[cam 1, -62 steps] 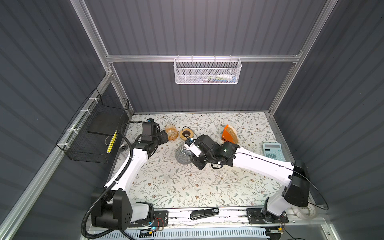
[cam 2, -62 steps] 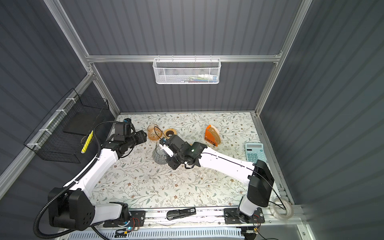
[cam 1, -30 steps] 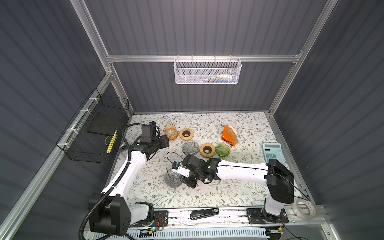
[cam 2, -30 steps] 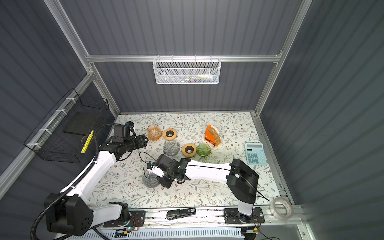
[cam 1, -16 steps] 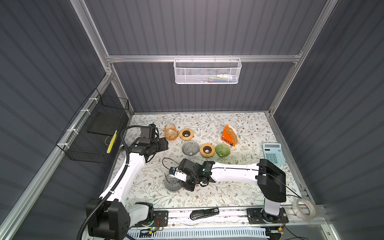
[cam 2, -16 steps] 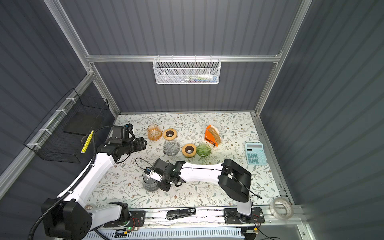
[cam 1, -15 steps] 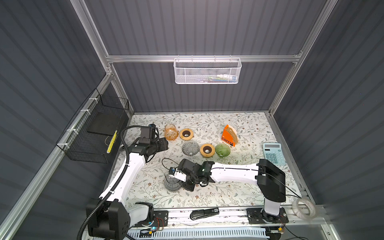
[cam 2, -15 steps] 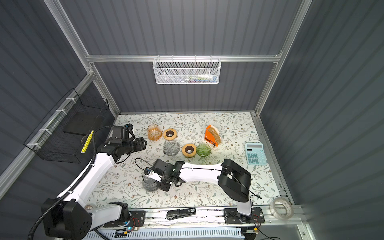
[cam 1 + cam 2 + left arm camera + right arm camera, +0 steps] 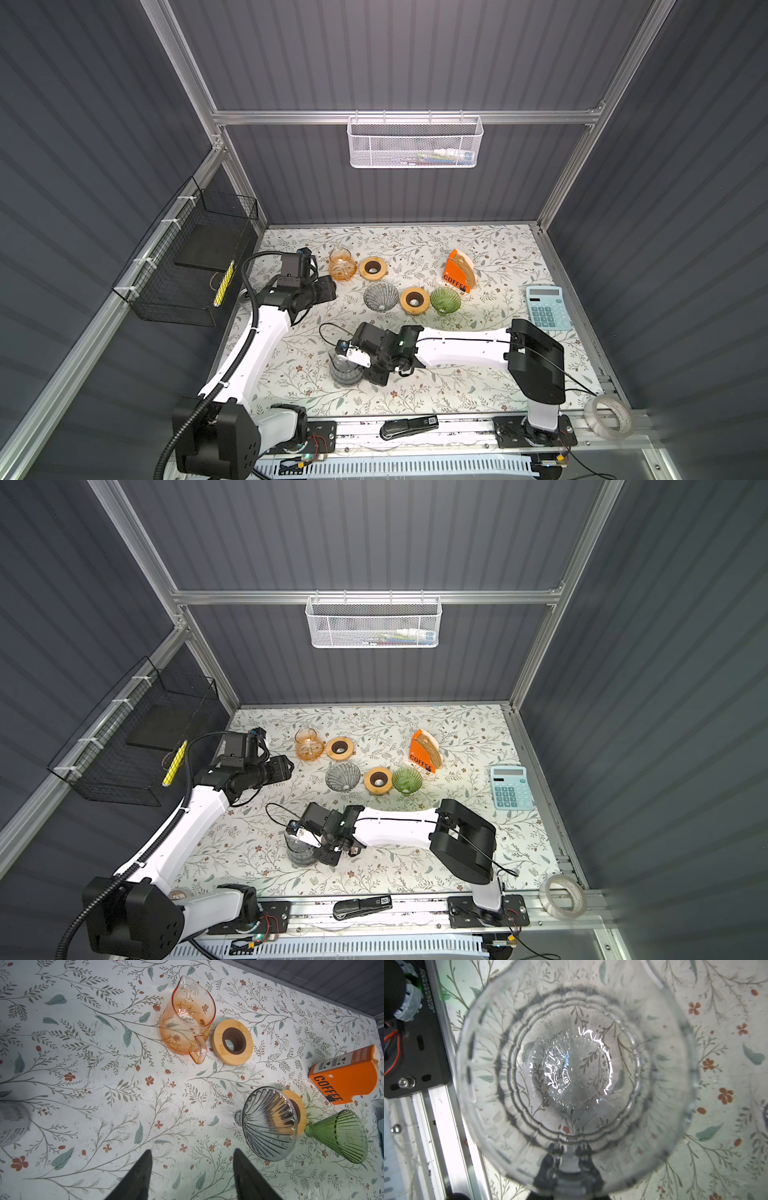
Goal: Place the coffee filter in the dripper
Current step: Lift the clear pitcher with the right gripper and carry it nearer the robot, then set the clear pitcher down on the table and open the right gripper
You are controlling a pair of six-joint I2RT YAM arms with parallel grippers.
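Observation:
An orange box (image 9: 457,272) (image 9: 424,752) (image 9: 342,1076) marked COFFEE stands at the back right, and the tan coffee filter edges (image 9: 464,261) show in its top. A grey glass dripper (image 9: 380,296) (image 9: 342,776) (image 9: 268,1124) and a green glass dripper (image 9: 444,300) (image 9: 407,780) (image 9: 340,1136) lie on their sides mid-table. My left gripper (image 9: 328,291) (image 9: 289,768) (image 9: 192,1150) hangs open and empty to the left of the grey one. At the front left, my right gripper (image 9: 361,361) (image 9: 316,840) (image 9: 568,1153) is shut on the handle of a clear glass carafe (image 9: 345,370) (image 9: 300,850) (image 9: 571,1068).
An orange glass pitcher (image 9: 342,266) (image 9: 187,1022) and a wooden ring (image 9: 372,268) (image 9: 232,1042) sit at the back. A second ring (image 9: 414,300) lies between the drippers. A calculator (image 9: 547,307) is at the right, a stapler (image 9: 409,427) and tape roll (image 9: 609,415) on the front rail.
My right gripper carried the clear carafe from mid-table to the front left, uncovering the drippers, and has barely moved in the last half second. My left gripper drew back slightly toward the front.

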